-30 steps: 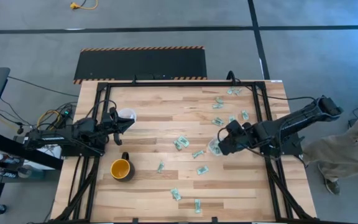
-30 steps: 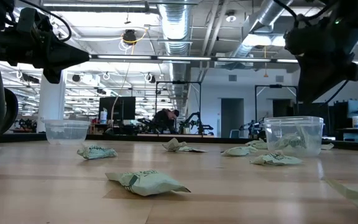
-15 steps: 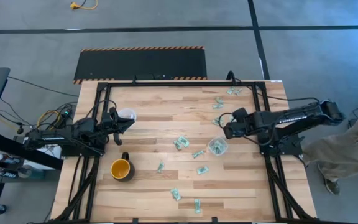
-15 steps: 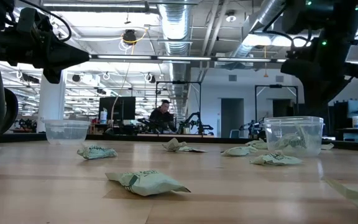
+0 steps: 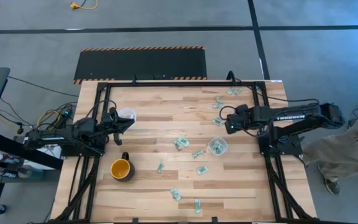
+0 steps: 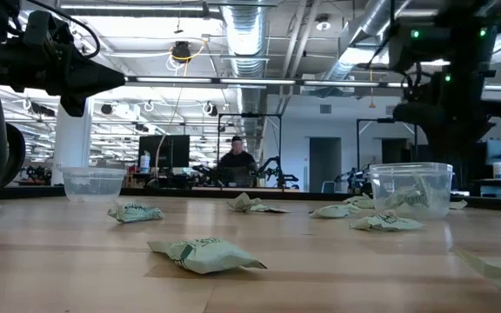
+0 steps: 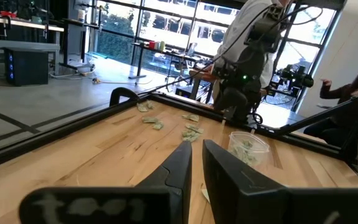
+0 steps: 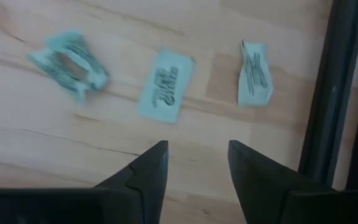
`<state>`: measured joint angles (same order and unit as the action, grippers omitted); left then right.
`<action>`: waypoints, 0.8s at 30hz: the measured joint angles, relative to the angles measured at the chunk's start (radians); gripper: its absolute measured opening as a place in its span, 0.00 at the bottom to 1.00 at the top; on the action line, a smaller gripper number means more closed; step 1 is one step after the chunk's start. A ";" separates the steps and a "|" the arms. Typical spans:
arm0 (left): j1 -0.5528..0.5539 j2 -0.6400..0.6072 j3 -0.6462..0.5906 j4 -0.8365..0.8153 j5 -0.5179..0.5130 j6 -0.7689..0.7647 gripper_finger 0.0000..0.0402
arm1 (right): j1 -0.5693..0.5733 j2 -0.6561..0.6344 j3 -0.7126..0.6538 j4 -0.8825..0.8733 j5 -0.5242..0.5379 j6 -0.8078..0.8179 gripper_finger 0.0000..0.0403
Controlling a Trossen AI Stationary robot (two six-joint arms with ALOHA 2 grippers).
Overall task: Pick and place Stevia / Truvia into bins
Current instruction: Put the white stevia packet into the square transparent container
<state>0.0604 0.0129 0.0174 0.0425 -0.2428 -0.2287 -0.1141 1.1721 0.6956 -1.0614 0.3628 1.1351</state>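
Pale green and white Stevia sachets (image 5: 180,143) lie scattered flat on the wooden table. One clear cup (image 5: 217,146) holding sachets stands right of centre, and a second clear cup (image 5: 127,114) stands at the left. My right gripper (image 5: 228,126) hovers just beyond the first cup toward the far edge, tilted down and open. Under it lie a flat sachet (image 8: 165,85), a crumpled one (image 8: 70,65) and another (image 8: 254,81); it (image 8: 194,165) touches none. My left gripper (image 7: 197,155) rests shut and level beside the left cup (image 5: 130,122).
A yellow-orange mug (image 5: 121,168) stands near the left front. A black metal frame rail (image 8: 344,93) runs close beside my right gripper, along the table's right side. More sachets lie near the front edge (image 5: 197,204) and the far right corner (image 5: 234,91).
My right gripper has swung from above the right cup toward the table's far edge, sinking a little and tipping further downward. It now hovers over the loose sachets beyond the cup. The cup and sachets have stayed in place.
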 joint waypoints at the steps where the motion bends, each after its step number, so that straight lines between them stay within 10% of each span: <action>1: 0.000 0.000 0.000 0.000 0.000 0.000 0.07 | -0.011 0.000 -0.016 0.011 -0.014 0.000 0.41; 24: 0.000 0.000 0.000 0.000 0.000 0.000 0.07 | -0.150 0.002 -0.085 0.217 -0.074 -0.036 0.43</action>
<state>0.0605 0.0130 0.0174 0.0425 -0.2428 -0.2289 -0.2642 1.1742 0.6102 -0.8441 0.2885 1.0992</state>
